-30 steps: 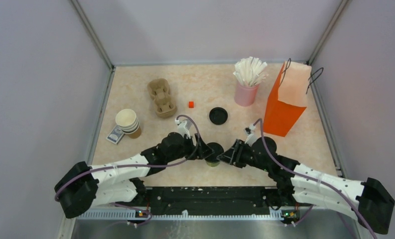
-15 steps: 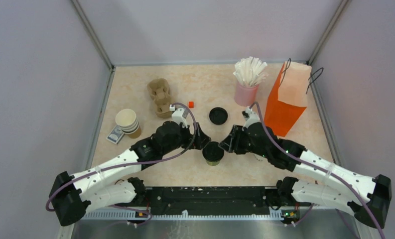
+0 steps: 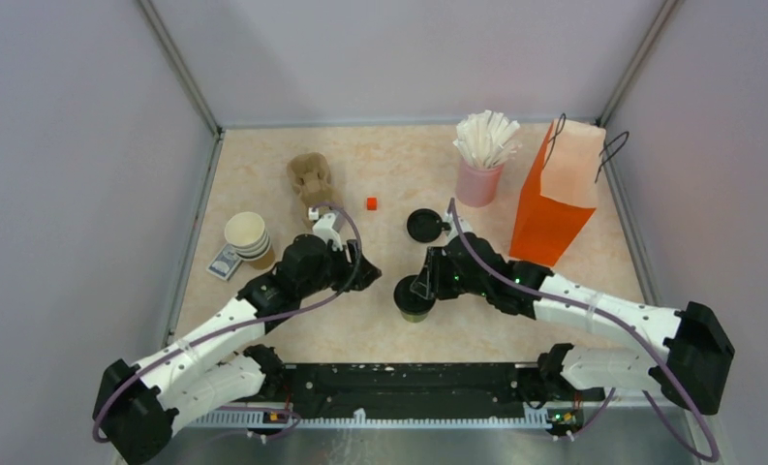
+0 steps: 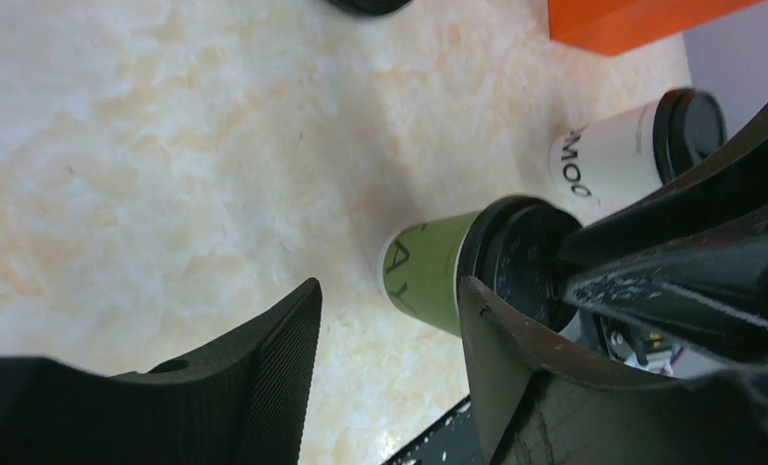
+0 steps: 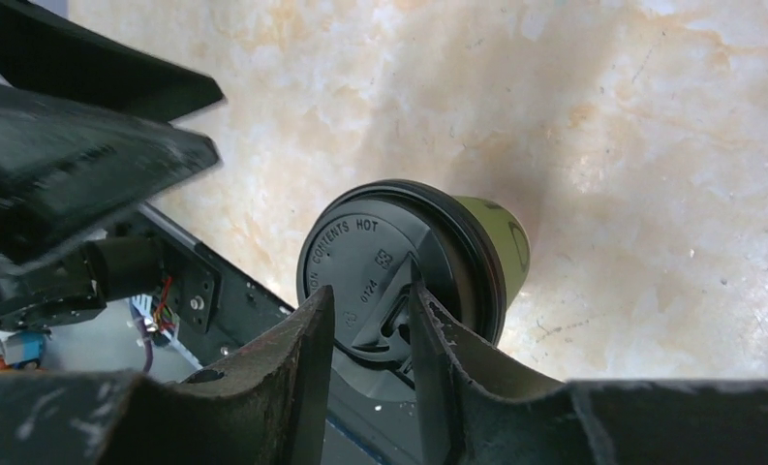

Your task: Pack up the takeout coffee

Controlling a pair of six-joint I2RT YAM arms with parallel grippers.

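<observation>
The takeout coffee [image 3: 414, 299] is an olive-green paper cup with a black lid, standing at the table's near middle. It also shows in the left wrist view [image 4: 433, 279] and the right wrist view [image 5: 389, 266]. My right gripper [image 3: 426, 281] is at the lid's top, its jaws only a narrow gap apart with nothing clamped between them [image 5: 370, 291]. My left gripper [image 3: 368, 278] is open and empty a little left of the cup, not touching it [image 4: 389, 325]. The orange bag [image 3: 552, 205] stands open at the back right.
A second white cup with a black lid [image 4: 620, 155] stands beyond the coffee, hidden under my right arm in the top view. A loose black lid [image 3: 424, 225], a pink straw cup [image 3: 479, 180], a red cube [image 3: 371, 203], a cardboard carrier [image 3: 308, 172] and stacked cream cups [image 3: 247, 237] surround it.
My left gripper has closed partway and pulled back to the left. My right gripper has moved away from me onto the lid. The cup has stayed in place.
</observation>
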